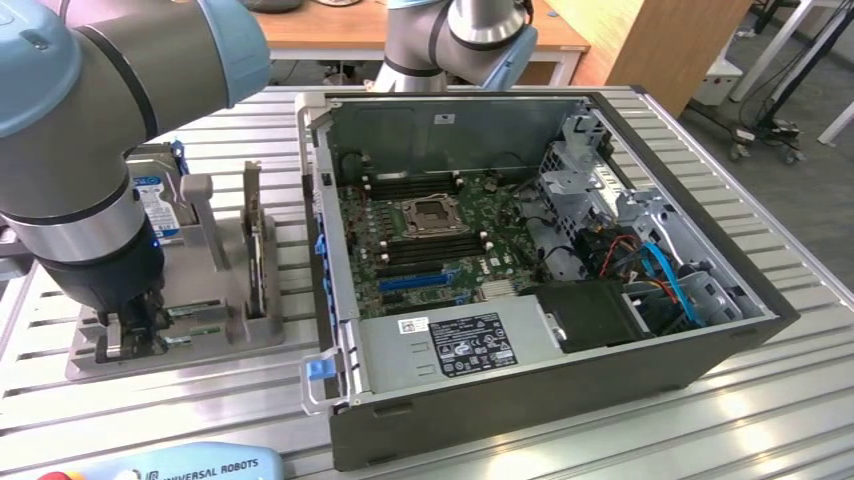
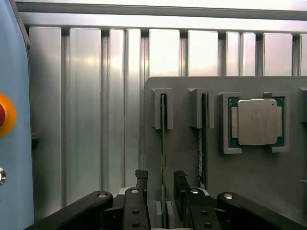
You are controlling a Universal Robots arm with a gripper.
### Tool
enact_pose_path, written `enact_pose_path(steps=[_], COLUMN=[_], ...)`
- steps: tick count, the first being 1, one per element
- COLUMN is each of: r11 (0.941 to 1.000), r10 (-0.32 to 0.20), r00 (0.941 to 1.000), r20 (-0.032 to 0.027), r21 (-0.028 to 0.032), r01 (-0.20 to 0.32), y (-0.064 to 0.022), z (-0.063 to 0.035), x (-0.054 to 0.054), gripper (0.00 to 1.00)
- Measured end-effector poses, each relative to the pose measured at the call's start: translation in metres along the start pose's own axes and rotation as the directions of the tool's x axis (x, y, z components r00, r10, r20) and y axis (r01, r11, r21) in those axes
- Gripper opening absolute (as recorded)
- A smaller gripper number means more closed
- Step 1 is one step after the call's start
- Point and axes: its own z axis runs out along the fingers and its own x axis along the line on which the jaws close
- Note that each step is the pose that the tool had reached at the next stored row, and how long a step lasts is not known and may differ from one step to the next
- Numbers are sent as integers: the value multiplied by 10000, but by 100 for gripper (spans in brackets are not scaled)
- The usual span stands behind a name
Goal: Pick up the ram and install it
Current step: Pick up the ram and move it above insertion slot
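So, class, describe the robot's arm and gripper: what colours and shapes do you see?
The arm is a thick silver-grey tube with pale blue rounded joint caps and a black wrist section. The gripper is black, its jaws on bolted linkage bars.

Arm [image 1: 80, 130]: thick round tubes of brushed silver-grey metal, with a thin dark seam ring at the joints.
Joint caps [image 1: 227, 45]: smooth pale blue plastic, domed.
Far joint [image 1: 461, 30]: same grey housing, with a blue cap on its side.
Wrist section [image 1: 104, 265]: matte black cylinder under a polished silver band.
Gripper [image 2: 160, 179]: all black.
Fingers [image 2: 141, 189]: narrow black blocks, rough-edged at the tips.
Link bars [image 2: 79, 211]: rounded, glossy black, one on each side.
Pivot pins [image 2: 101, 195]: small round silver heads, several along the links and finger bases.
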Motion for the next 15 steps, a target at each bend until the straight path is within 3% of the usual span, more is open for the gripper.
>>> enact_pose_path(steps=[15], r11=[10000], r10=[-54], r00=[10000], r20=[-2], r21=[-1], r01=[54], y=[-17], z=[4], x=[-4], gripper=[36])
